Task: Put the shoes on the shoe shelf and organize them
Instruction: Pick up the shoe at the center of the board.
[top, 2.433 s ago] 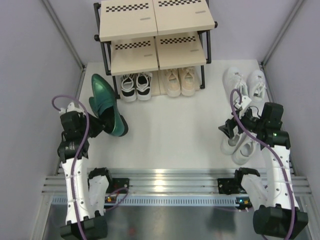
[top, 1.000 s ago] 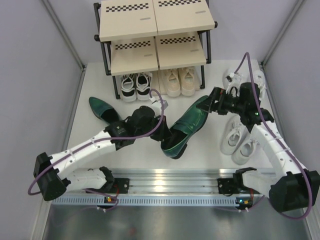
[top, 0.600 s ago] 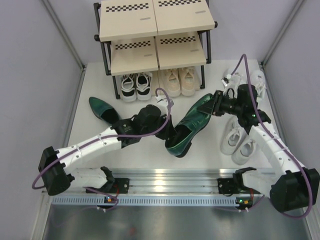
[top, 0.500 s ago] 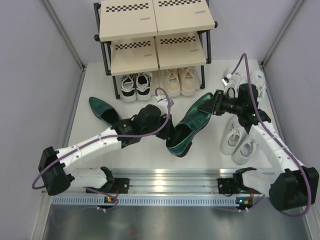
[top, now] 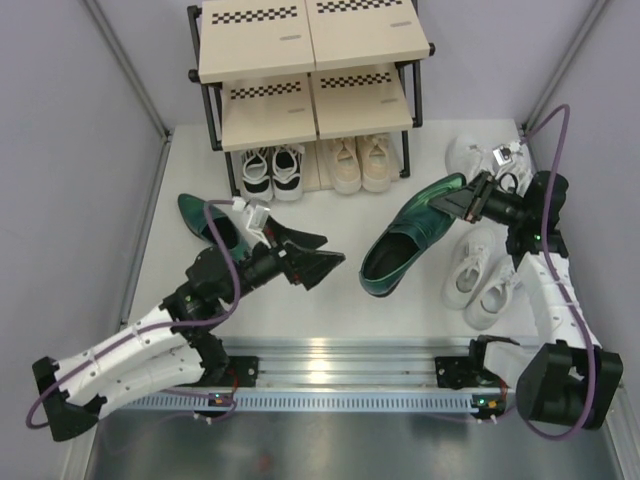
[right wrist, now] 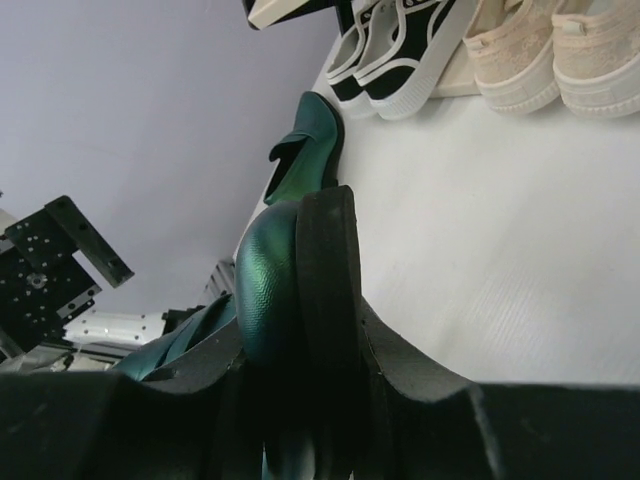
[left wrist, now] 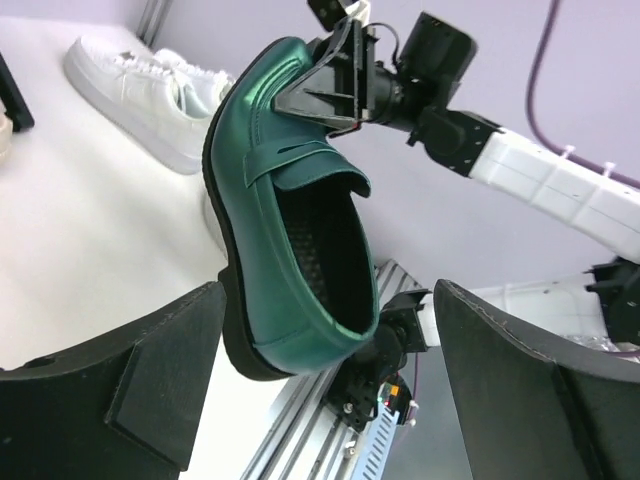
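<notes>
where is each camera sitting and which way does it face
Top external: above and behind the robot, looking down on shoe shelf, left arm, right arm.
Left wrist: on the left arm, facing the held green shoe between its own open fingers.
Right wrist: behind the right pincer gripping that shoe, facing sneakers under the shelf.
Shared: all see that shoe.
</notes>
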`<state>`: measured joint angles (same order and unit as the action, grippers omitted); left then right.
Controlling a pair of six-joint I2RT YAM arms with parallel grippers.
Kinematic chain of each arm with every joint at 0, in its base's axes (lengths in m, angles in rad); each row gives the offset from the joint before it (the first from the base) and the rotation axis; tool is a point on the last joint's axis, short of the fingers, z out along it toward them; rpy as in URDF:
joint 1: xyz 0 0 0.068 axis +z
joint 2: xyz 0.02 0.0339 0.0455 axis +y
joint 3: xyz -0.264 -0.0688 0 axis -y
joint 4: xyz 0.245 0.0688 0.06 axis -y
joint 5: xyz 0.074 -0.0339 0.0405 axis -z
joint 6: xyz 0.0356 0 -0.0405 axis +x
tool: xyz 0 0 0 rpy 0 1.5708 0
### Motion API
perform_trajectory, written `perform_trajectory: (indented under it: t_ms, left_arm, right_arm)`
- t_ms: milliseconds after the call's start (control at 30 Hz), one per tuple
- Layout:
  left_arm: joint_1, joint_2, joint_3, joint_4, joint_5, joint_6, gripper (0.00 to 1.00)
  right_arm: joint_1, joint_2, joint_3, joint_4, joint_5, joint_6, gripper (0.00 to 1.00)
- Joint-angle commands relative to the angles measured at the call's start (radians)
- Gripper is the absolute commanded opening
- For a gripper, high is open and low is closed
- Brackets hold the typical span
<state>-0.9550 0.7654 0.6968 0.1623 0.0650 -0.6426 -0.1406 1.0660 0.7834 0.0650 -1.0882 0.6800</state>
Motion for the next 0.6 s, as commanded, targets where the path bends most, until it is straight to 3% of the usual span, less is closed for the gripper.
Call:
perform_trajectory:
  t_ms: [0, 167, 367, 567]
  left_arm:
    - [-0.004, -0.098, -0.097, 0.105, 0.002, 0.012, 0.91]
    - [-0.005, -0.077, -0.164, 0.152, 0.093, -0.086, 0.91]
    - [-0.011, 0.073, -0.128, 0.265, 0.182, -0.019, 0.94]
    - [-0.014, 0.190, -0.056, 0.327, 0.228, -0.023, 0.95]
  right_arm:
    - [-0.019, -0.026, 0.046, 0.092, -0.085, 0.124, 0.00]
    - [-0.031, 0.025, 0.071, 0.226, -0.064, 0.333, 0.00]
    - [-0.031, 0.091, 0.076, 0.430, -0.039, 0.581, 0.00]
    - [-0.031, 0.098, 0.062, 0.470, -0.033, 0.621, 0.00]
